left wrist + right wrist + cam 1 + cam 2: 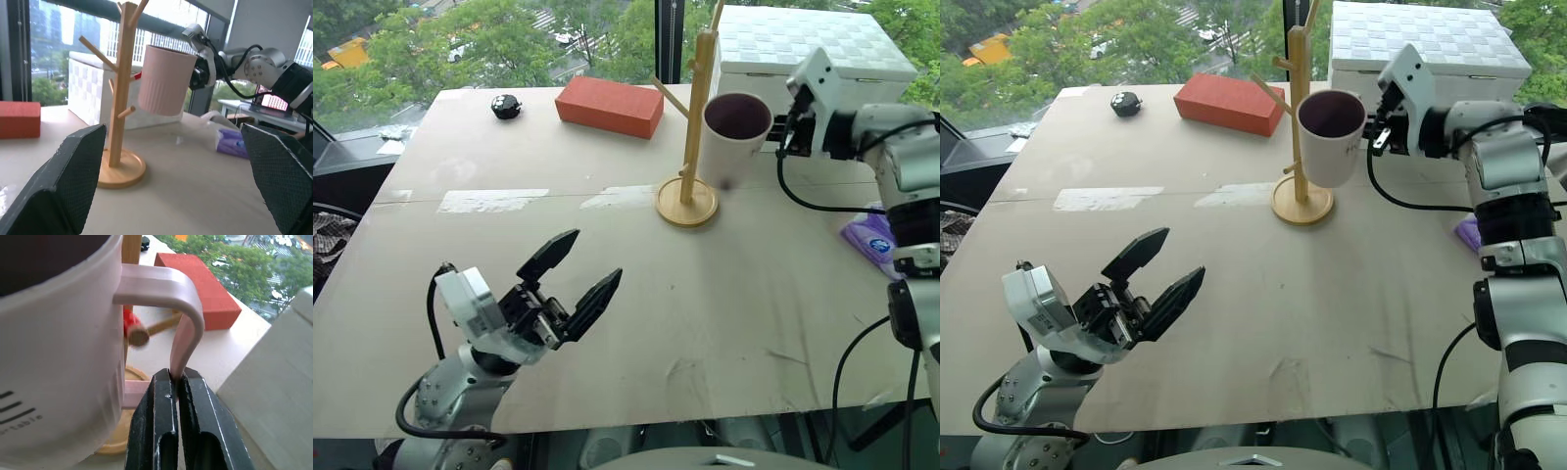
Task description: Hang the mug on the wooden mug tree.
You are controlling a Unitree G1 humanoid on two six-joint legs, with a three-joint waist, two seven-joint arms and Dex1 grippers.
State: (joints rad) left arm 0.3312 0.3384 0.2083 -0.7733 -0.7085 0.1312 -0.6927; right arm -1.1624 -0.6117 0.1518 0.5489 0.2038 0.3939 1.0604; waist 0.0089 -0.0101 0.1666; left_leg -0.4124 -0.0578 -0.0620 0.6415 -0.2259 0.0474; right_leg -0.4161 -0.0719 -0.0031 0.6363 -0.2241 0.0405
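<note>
A: Anything in the mug (736, 137)?

B: Only its dark inside shows. It hangs in the air just beside the wooden mug tree (690, 147), above the worktop (705, 313).

A: Anything hidden?

B: The tree's top is cut off; the red peg peeks behind the handle.

A: The arms?

B: The right gripper (177, 382) reaches in, fingers pinching the handle. The left gripper (570, 279) hovers low, fingers spread.
</note>
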